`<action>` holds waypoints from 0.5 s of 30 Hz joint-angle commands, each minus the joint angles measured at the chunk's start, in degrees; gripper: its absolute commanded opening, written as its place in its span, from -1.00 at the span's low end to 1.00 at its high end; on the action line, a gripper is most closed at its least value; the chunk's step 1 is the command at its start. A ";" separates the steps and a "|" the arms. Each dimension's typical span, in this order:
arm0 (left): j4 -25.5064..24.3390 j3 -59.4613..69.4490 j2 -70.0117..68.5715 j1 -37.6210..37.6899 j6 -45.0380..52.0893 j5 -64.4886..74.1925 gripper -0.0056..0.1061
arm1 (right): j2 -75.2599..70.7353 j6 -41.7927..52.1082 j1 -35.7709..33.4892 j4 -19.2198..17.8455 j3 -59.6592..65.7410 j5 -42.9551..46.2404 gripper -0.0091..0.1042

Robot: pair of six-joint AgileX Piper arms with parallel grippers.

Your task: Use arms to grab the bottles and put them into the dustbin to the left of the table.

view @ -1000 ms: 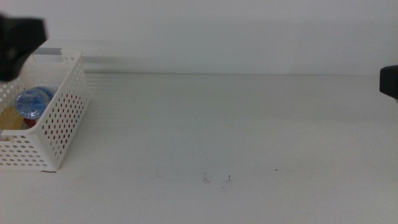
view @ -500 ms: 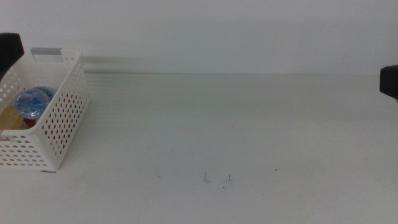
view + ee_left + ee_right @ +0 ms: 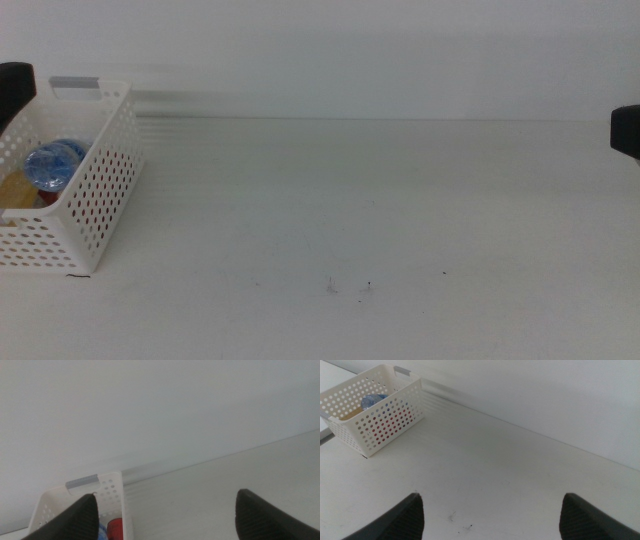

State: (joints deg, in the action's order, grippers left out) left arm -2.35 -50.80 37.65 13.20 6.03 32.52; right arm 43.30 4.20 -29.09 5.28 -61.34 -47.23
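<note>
All three bottles lie in the dustbin (image 3: 95, 195) at the desk's (image 3: 380, 210) left end: water bottle (image 3: 52, 165) on top, red can (image 3: 381, 430) glimpsed through the perforations. Light, slick, crushable things (best gripped mid-body). The tea bottle (image 3: 15, 192) is mostly cut off. Left pincer (image 3: 165, 510) and right pincer (image 3: 490, 510) both spread wide, holding nothing.

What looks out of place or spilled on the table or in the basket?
Nothing stands out. The bottles lie inside the dustbin, which stands upright on the table. Both grippers, left and right, are open.
</note>
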 commanded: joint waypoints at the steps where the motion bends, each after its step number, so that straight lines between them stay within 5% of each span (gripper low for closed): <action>1: -0.18 0.10 -0.24 0.01 0.00 -0.67 0.78 | -0.14 0.07 0.56 -0.15 -0.44 0.46 0.74; 9: 2.82 6.94 -1.80 -0.08 0.01 -2.04 0.78 | -1.22 0.09 0.69 -0.91 3.23 2.09 0.74; 15: 2.82 18.22 -10.99 -3.05 0.01 -5.17 0.78 | -7.38 0.09 10.24 0.20 21.78 18.44 0.74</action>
State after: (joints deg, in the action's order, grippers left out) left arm 0.00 -35.25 29.33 11.21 6.03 29.06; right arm 37.76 4.12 -21.63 5.34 -43.81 -34.36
